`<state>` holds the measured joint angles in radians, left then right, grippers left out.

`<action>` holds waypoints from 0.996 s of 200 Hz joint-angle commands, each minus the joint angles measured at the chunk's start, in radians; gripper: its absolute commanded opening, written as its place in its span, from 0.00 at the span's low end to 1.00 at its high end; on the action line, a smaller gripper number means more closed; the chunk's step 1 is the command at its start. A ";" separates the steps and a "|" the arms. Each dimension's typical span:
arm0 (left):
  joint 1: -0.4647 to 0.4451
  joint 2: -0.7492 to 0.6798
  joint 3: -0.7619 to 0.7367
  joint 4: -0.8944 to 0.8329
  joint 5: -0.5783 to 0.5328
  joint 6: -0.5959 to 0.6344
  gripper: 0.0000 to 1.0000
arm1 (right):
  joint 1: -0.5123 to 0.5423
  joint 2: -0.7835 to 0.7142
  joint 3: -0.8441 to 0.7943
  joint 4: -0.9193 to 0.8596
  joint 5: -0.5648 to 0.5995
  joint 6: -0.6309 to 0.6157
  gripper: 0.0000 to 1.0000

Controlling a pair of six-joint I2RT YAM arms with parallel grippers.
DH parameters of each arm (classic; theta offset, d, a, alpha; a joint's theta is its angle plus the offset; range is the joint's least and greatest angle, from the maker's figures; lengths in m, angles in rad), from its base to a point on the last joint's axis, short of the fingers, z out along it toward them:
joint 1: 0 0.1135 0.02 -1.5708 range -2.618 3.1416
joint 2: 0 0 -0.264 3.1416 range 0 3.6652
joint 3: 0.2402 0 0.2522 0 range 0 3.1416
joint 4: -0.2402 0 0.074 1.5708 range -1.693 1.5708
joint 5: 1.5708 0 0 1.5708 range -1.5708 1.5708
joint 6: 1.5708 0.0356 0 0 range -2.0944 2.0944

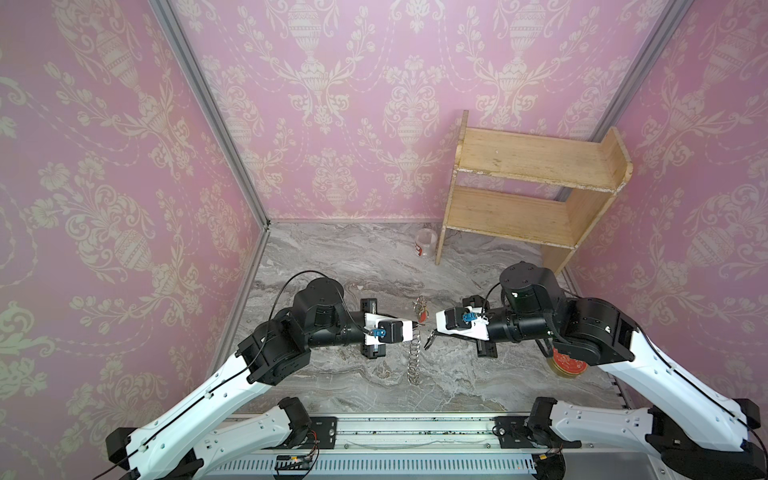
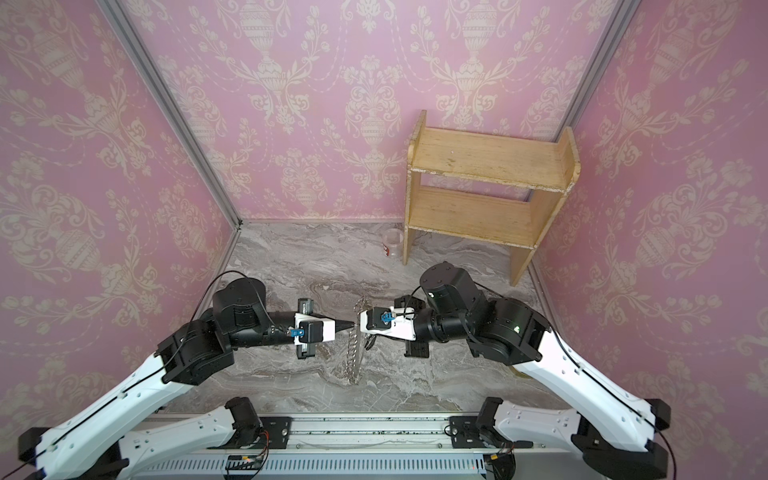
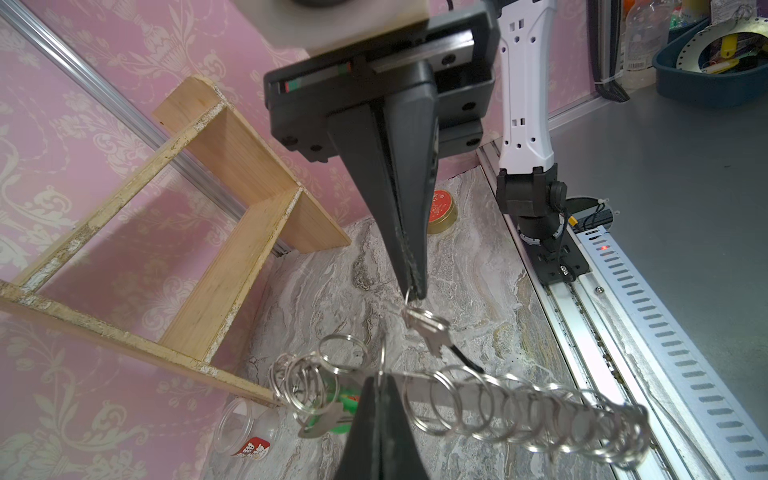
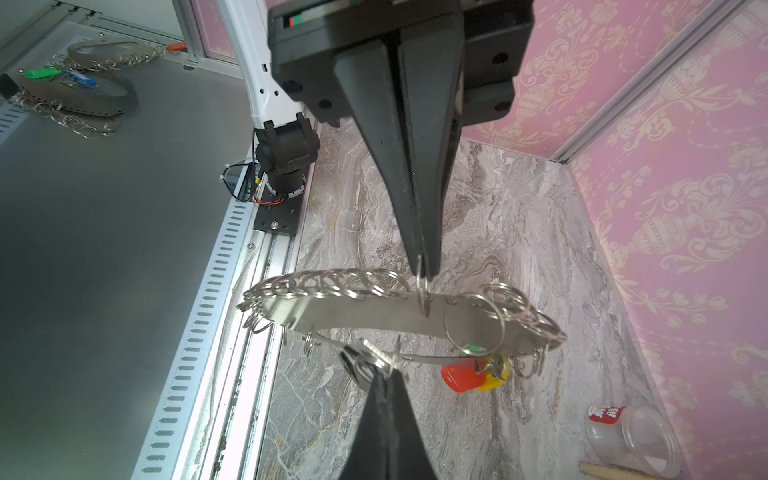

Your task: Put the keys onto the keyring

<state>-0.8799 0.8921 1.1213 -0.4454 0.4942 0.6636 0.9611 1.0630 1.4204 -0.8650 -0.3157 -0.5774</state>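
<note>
Two tight pinches: left gripper (image 4: 423, 266) holds the keyring (image 4: 353, 313) aloft, right gripper (image 3: 412, 291) holds a key (image 3: 426, 328) just beside it. Either may slip, or the dangling chain (image 1: 412, 359) may twist the keyring away.

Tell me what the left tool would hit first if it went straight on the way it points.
Most likely the key pinched in the right tool, which faces it nearly head-on, though depth is unclear. The left tool itself is shut on a ring of the keyring.
</note>
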 commanded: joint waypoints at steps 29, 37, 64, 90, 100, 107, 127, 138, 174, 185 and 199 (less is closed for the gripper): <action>0.001 -0.023 -0.030 0.101 0.035 -0.065 0.00 | 0.048 -0.047 -0.060 0.114 0.132 -0.028 0.00; 0.000 -0.022 -0.032 0.104 0.035 -0.069 0.00 | 0.055 -0.055 -0.068 0.127 0.143 -0.031 0.00; 0.001 -0.026 -0.037 0.109 0.031 -0.086 0.00 | 0.077 -0.068 -0.076 0.149 0.177 -0.045 0.00; 0.001 -0.033 -0.039 0.115 0.020 -0.093 0.00 | 0.080 -0.075 -0.080 0.155 0.185 -0.043 0.00; 0.001 -0.032 -0.038 0.115 0.017 -0.094 0.00 | 0.081 -0.078 -0.081 0.157 0.186 -0.041 0.00; 0.001 -0.033 -0.037 0.114 0.017 -0.096 0.00 | 0.082 -0.081 -0.084 0.156 0.186 -0.042 0.00; 0.001 -0.030 -0.035 0.117 0.020 -0.099 0.00 | 0.081 -0.085 -0.083 0.161 0.184 -0.036 0.00; 0.001 -0.029 -0.035 0.118 0.023 -0.101 0.00 | 0.081 -0.086 -0.086 0.164 0.185 -0.036 0.00; 0.001 -0.027 -0.035 0.117 0.022 -0.101 0.00 | 0.080 -0.098 -0.089 0.170 0.184 -0.035 0.00; 0.001 -0.025 -0.035 0.115 0.022 -0.099 0.00 | 0.082 -0.099 -0.088 0.170 0.184 -0.035 0.00; 0.001 -0.027 -0.035 0.113 0.024 -0.099 0.00 | 0.080 -0.097 -0.086 0.172 0.181 -0.035 0.00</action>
<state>-0.8799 0.8776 1.0832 -0.3698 0.4957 0.5850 1.0367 0.9840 1.3422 -0.7155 -0.1375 -0.6064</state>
